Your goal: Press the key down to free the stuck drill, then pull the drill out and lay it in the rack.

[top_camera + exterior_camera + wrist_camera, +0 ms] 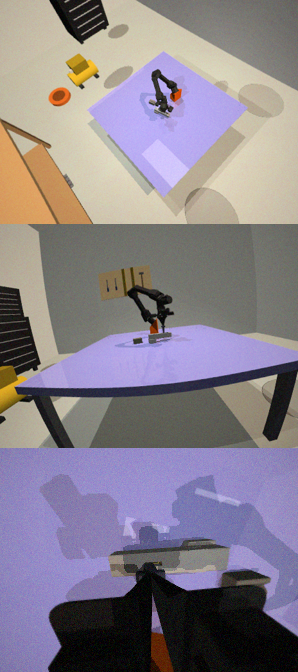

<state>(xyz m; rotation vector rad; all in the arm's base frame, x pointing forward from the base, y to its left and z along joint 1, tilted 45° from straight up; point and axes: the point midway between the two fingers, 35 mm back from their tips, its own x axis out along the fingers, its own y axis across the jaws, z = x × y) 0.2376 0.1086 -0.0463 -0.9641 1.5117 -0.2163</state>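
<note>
My gripper [163, 324] [150, 577] is shut and empty, pointing straight down. Its tips are at the top of a small dark upright piece [163, 328], which looks like the key; whether they touch cannot be told. The piece stands close beside a long grey block [162, 112] [164, 335] [200, 559] that lies on the table. A small grey-brown block [151, 102] [137, 340] [246, 579] lies a little apart from one end of the long block. The drill and the rack cannot be told apart for certain; the arm and its shadows hide part of this area.
The purple table [199, 129] [199, 365] carries all of these. An orange block [176, 95] [154, 327] [160, 650] is at the arm's base, near the long block. Off the table are a yellow machine [83, 72], an orange ring [51, 96] and a black cabinet [85, 19].
</note>
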